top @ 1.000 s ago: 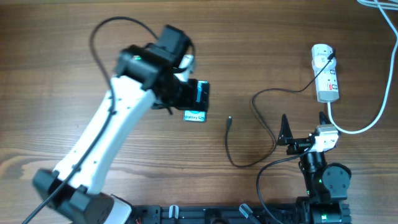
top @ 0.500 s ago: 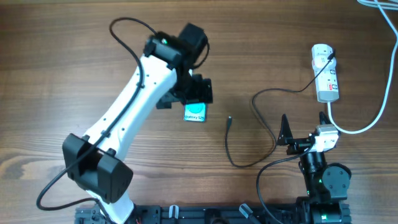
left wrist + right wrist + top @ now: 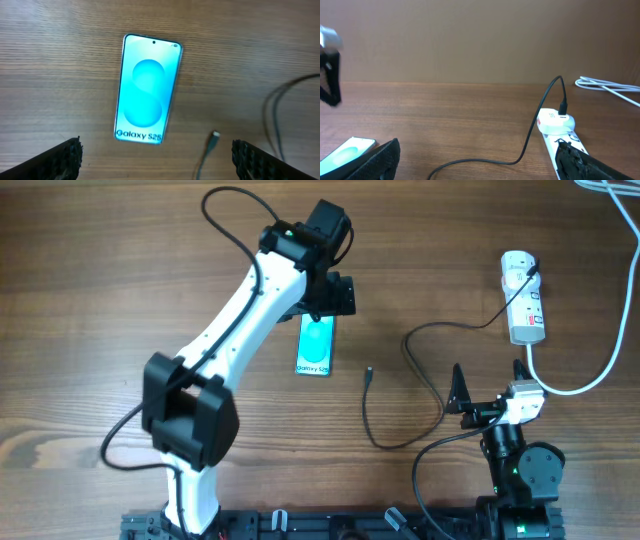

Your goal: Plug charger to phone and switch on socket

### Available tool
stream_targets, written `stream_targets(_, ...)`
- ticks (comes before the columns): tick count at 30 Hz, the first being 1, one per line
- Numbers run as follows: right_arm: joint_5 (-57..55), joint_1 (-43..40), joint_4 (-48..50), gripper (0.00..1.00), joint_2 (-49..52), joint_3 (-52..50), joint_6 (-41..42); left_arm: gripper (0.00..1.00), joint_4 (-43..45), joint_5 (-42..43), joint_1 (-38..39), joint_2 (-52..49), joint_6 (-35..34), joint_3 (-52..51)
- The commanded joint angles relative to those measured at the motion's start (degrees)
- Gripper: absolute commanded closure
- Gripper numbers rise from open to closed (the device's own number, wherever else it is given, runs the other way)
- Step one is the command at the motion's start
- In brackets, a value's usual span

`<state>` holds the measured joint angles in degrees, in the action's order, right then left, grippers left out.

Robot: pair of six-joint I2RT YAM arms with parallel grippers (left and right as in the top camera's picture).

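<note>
The phone [image 3: 148, 89] is lying screen-up on the counter [image 3: 50, 50], with the charger connector tip [image 3: 215, 135] apart at its 4 o'clock. The left fingers [image 3: 62, 159] are hovering wide above it; the right fingers [image 3: 377, 159] are also spread wide. Plugging appears pending: the next move calls for gripping the phone precisely.

Your desk [image 3: 60, 75] is brown wood grain with a matt, faintly streaked finish, and the phone [image 3: 148, 90] on it shows a smooth, glossy screen. The socket [image 3: 523, 300] looks like smooth white plastic and the charger [image 3: 369, 377] is a matt black cable. The fingers [image 3: 62, 157] of your left end effector [image 3: 156, 152] are black and rough-ribbed.
</note>
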<state>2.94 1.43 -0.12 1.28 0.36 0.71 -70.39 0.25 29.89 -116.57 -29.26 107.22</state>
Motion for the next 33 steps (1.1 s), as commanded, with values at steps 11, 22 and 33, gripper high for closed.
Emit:
stream_targets(11, -0.3, -0.1, 0.2, 0.0, -0.3, -0.1, -0.7, 0.0, 3.1, -1.2, 0.2, -13.2, 4.7, 0.6)
stream_targets(22, -0.3, -0.1, 0.2, 0.0, -0.3, -0.1, -0.7, 0.0, 3.1, -1.2, 0.2, -15.6, 4.8, 0.6)
stream_targets(33, -0.3, -0.1, 0.2, 0.0, -0.3, -0.1, -0.7, 0.0, 3.1, 0.3, 0.1, -18.4, 5.1, 0.6)
